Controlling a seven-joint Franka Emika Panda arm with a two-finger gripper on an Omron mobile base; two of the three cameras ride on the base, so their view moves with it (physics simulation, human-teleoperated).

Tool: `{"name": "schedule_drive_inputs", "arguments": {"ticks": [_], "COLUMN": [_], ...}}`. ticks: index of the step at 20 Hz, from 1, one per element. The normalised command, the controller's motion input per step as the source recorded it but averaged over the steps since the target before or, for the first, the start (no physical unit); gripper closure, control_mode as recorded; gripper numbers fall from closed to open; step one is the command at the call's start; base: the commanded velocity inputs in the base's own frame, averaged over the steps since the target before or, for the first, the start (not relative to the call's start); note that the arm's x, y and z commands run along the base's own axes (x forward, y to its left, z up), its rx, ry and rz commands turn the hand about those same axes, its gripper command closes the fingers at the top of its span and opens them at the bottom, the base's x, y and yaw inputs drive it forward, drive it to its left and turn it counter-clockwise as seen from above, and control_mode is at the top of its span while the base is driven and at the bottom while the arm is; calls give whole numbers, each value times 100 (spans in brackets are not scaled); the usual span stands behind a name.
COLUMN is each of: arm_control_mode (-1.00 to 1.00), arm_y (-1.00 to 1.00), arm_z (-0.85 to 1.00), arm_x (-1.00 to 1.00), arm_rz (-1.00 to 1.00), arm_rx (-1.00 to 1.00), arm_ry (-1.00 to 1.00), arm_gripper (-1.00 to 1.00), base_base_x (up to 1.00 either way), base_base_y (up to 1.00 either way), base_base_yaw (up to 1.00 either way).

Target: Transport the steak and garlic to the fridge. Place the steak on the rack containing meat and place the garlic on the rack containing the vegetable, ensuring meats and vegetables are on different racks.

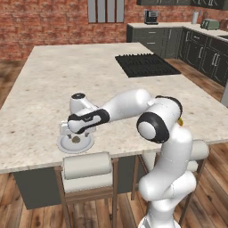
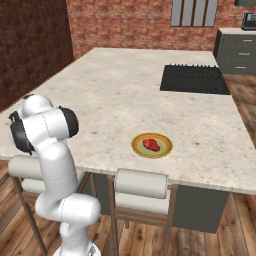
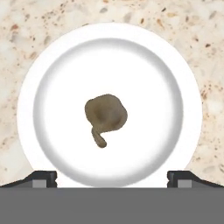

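Olive-tan garlic (image 3: 105,114) sits mid-frame on a white plate (image 3: 52,65).
Fingers (image 3: 43,178) spread wide above it, holding nothing; steak (image 2: 151,145) lies on a yellow plate (image 2: 137,145), centre of the right base frame, on the worktop (image 2: 125,90).

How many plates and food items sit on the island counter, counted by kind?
Plates: 2, a white plate and a yellow plate
Garlic: 1, on the white plate
Steak: 1, on the yellow plate
Total: 4
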Motion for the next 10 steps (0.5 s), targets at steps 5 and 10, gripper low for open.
{"name": "schedule_drive_inputs", "arguments": {"ticks": [5, 10], "arm_control_mode": [-100, -100], "arm_y": [0, 0], "arm_z": [-14, -24], "arm_x": [5, 13], "arm_rz": [0, 0], "arm_rx": [0, 0], "arm_ry": [6, 4], "arm_gripper": [-100, -100], "base_base_x": [0, 0], "base_base_y": [0, 0], "base_base_yaw": [0, 0]}}
